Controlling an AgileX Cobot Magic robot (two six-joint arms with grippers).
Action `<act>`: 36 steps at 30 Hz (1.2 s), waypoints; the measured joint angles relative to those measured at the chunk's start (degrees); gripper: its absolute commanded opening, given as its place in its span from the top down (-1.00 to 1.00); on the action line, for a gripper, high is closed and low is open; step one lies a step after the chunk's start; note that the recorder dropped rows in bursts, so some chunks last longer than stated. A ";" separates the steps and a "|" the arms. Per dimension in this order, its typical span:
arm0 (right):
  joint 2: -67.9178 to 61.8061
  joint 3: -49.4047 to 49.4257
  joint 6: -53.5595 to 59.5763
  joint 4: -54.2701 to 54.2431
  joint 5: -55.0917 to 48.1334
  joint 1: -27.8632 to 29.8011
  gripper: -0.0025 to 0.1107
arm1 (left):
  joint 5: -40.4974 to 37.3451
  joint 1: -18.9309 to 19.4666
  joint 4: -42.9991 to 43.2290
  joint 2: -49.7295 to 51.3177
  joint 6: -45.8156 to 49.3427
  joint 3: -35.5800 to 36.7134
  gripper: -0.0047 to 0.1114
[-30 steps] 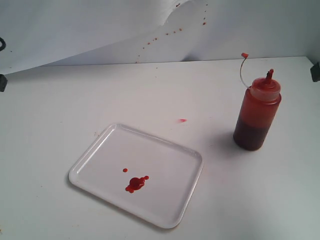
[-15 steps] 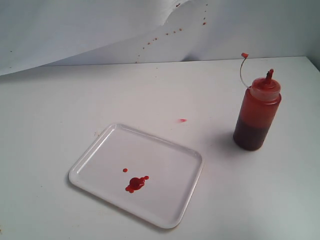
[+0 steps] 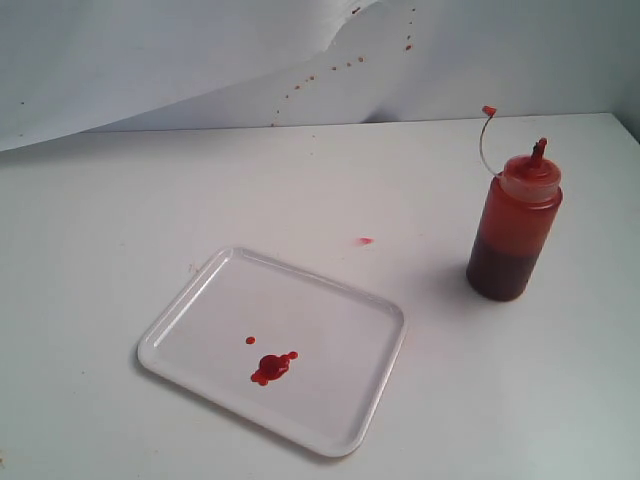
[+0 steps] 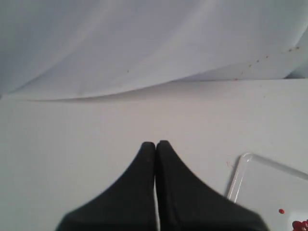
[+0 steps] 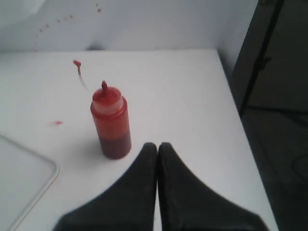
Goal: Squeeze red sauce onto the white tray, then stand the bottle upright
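Resting on the white table: tray and bottle, both claws away.
The white tray lies at the near left; the bottle stands upright well apart to its right, tether curving above. The left gripper and right gripper are each pressed closed, gripping nothing. The red sauce blobs inside the tray.
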State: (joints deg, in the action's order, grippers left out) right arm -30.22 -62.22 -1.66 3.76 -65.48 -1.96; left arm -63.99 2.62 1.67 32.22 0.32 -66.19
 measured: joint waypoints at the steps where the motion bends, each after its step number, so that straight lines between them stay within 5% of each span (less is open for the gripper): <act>1: 4.25 0.00 0.41 0.52 0.00 0.00 0.96 | -0.67 0.00 -0.37 -3.85 0.73 0.00 0.92; 11: 29.09 -0.10 2.37 2.73 0.00 0.00 0.96 | -0.59 -0.34 -0.38 -30.75 1.74 -0.21 0.92; 23: 30.28 4.05 3.59 4.88 0.73 0.00 0.96 | -1.44 -2.25 -0.25 -32.35 1.74 2.14 0.92; 36: 30.18 27.25 3.59 5.60 19.37 0.00 0.96 | 23.52 -2.25 -0.57 -32.16 1.74 32.76 0.92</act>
State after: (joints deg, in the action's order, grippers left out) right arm -0.04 -34.98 1.94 9.35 -46.11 -1.96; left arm -40.47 0.37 1.10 0.06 2.06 -33.43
